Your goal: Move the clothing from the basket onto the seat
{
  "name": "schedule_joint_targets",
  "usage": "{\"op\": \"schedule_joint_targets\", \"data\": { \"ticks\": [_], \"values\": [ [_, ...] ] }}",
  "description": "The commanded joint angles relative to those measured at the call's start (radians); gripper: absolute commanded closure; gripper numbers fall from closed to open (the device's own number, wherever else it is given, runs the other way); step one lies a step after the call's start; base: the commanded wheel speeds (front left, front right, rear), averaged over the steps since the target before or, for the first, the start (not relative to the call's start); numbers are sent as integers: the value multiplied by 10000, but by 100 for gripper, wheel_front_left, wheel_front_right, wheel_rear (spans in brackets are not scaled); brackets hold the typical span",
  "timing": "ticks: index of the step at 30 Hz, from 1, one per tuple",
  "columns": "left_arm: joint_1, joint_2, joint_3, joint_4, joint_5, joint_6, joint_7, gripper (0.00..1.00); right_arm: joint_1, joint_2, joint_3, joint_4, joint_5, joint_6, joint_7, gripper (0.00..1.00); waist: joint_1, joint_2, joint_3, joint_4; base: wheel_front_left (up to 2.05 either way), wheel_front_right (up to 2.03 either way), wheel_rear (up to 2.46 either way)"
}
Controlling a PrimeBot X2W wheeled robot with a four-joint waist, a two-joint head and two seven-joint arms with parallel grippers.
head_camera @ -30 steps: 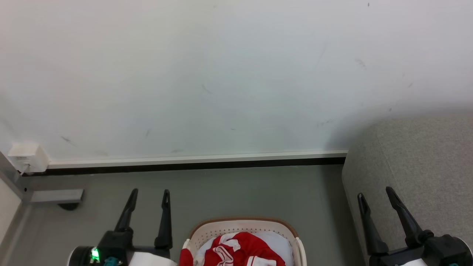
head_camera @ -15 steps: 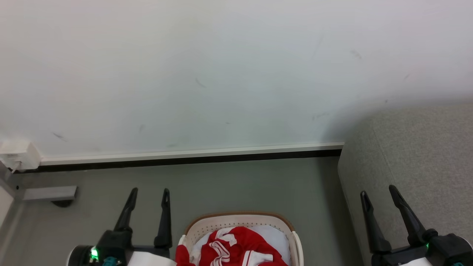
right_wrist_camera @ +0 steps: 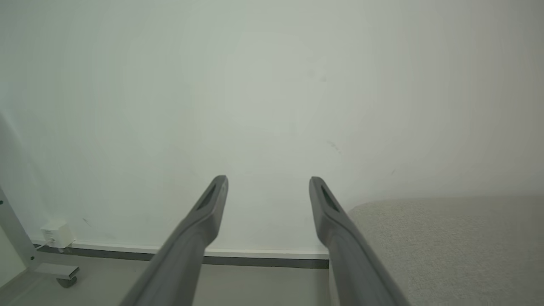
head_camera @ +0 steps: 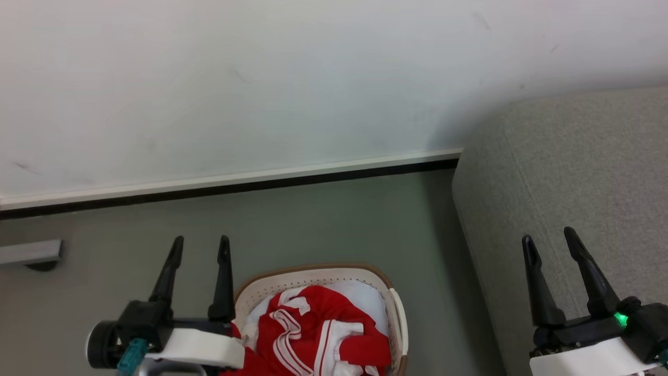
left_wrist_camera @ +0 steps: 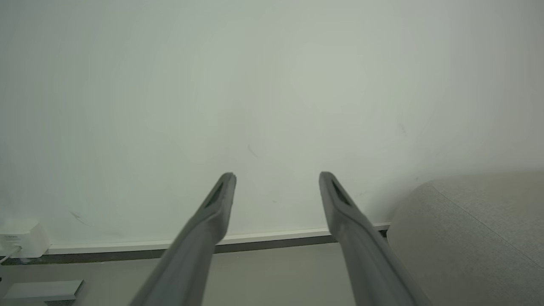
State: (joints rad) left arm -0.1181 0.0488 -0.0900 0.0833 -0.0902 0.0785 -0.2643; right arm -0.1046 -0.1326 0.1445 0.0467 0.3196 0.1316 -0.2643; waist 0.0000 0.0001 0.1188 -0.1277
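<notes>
Pale wall (head_camera: 261,78), grey floor (head_camera: 339,219). My left claw (head_camera: 201,239): fingers spread wide, holding nothing, touching nothing, hovering just left of the basket (head_camera: 313,271). My right claw (head_camera: 548,235): same spread, empty, in front of the seat (head_camera: 574,172). Clothing (head_camera: 318,329) sits bunched in the basket on top of a pale cloth (head_camera: 371,300).

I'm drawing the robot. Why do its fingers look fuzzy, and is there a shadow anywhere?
Left wrist view: the left gripper has fingers blurring toward the lens. Right wrist view: the right gripper blurs likewise. Head view: sharper, with a soft shadow on the wall beside the seat.
</notes>
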Motion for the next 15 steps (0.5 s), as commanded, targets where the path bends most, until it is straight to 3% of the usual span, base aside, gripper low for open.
{"op": "schedule_joint_targets", "data": {
  "ticks": [1,9,15],
  "values": [
    [-269,35,36,112,-155,-62,-4,0,-261,-33,-49,-105,149,-17,-1,0,0,-1,496,-325,0,0,0],
    [-1275,37,7,985,165,-460,-4,0,-906,130,-104,-431,394,-19,1,0,0,-1,1846,-792,0,0,0],
    [-2376,123,-36,2713,255,-992,-4,0,-1596,300,-211,-708,565,-17,1,0,0,-1,3131,-1218,0,0,0]
  ]
}}
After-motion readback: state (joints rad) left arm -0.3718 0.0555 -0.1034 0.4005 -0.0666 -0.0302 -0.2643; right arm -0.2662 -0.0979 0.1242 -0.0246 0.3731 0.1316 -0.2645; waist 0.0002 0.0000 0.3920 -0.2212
